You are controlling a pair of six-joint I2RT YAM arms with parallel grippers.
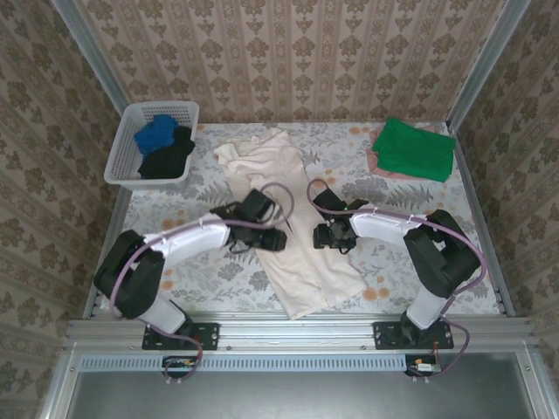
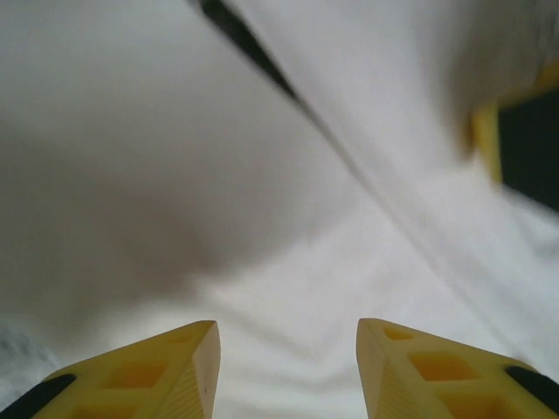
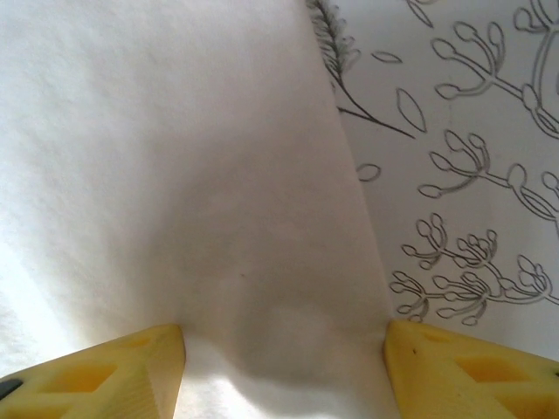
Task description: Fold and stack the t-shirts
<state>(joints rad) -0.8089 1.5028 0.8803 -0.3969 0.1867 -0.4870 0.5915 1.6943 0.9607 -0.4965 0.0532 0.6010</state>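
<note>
Cream t-shirt (image 1: 301, 262). Lay lengthwise down the middle of the flowered table (image 1: 218, 271), under both grippers. Left gripper (image 2: 286, 330), right gripper (image 3: 284, 330): fingers (image 2: 175, 367) parted low over the cloth, clasping nothing. Beyond, far right: green t-shirt (image 1: 415, 148) folded upon pink t-shirt (image 1: 374, 164). Far left: basket (image 1: 122, 159), held blue t-shirt (image 1: 155, 135) and black t-shirt (image 1: 170, 159).

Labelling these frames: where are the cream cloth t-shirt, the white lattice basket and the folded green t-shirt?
cream cloth t-shirt (image 1: 301, 262), top view, lower body panel.
white plastic lattice basket (image 1: 122, 147), top view, left wall.
folded green cloth t-shirt (image 1: 412, 150), top view, its middle.
</note>
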